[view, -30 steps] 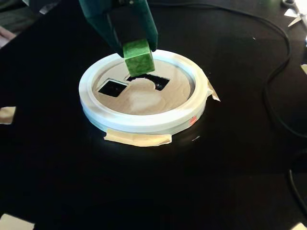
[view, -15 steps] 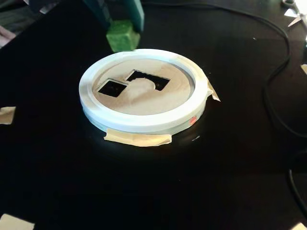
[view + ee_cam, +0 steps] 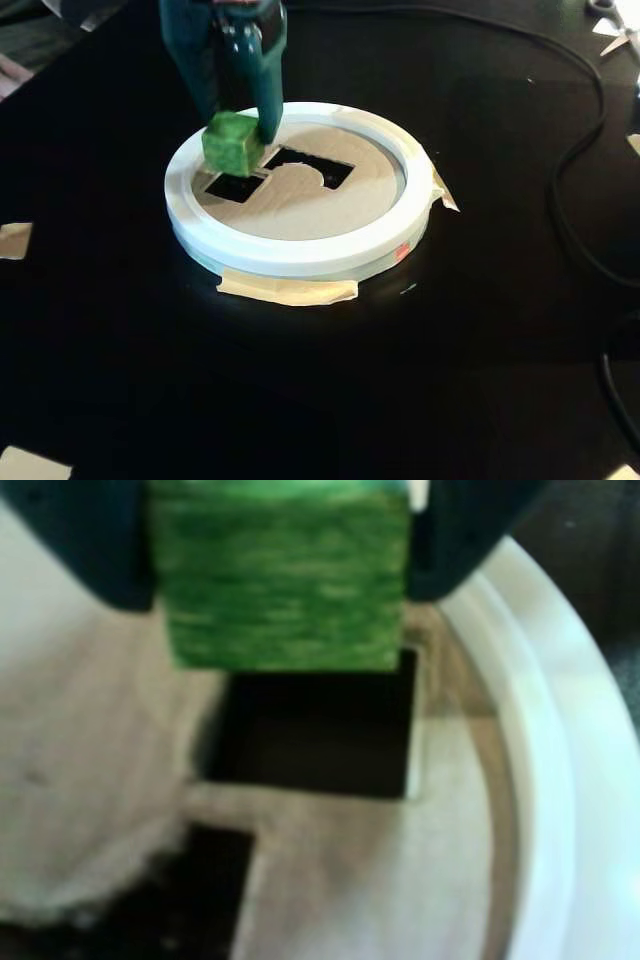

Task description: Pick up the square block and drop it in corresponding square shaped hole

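hovering just above the cardboard disc (image 3: pixel 300 205), the gripper (image 3: pixel 238 128) has its dark teal jaws closed on the square block (image 3: pixel 232 143), one jaw on each side face as the wrist view shows. in the fixed view the green cube hangs at about 10 o'clock on the disc, inside the white ring rim (image 3: pixel 300 255), and overlaps the upper edge of the square shaped hole (image 3: pixel 234 186). the larger notched cut-out (image 3: pixel 312 167) lies just toward 3 o'clock from that hole and is the wrong target.

in the wrist view the square block (image 3: pixel 285 575) fills the 12 o'clock part of the frame, and the square shaped hole (image 3: pixel 312 735) sits directly beneath its lower edge, their sides looking roughly parallel, though the blur makes the exact match hard to judge.

to do this step well, the cube likely needs a small shift toward the hole's centre, keeping its edges square to the cut-out. lowering it until the bottom face enters the opening before letting go should keep it from tipping onto the cardboard.
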Controlling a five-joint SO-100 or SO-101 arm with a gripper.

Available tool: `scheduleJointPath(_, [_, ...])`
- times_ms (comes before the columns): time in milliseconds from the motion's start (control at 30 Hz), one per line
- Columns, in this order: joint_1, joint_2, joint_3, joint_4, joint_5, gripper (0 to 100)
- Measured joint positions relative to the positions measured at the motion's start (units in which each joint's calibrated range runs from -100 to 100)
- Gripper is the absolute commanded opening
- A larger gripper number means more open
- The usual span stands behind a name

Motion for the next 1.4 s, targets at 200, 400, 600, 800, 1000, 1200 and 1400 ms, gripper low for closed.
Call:
scheduleJointPath(200, [0.0,2.9,0.0,-0.2,0.0,24])
scheduleJointPath(400, [-1.1,2.9,0.0,-0.2,-0.2,24])
scheduleJointPath(600, [-1.0,2.9,0.0,-0.2,-0.2,28])
scheduleJointPath(800, [-1.0,2.9,0.0,-0.2,-0.2,61])
scheduleJointPath(1000, [-1.0,2.9,0.0,-0.2,-0.2,62])
scheduleJointPath(1200, [-1.0,2.9,0.0,-0.2,-0.2,62])
scheduleJointPath(1400, [-0.7,2.9,0.0,-0.2,-0.2,62])
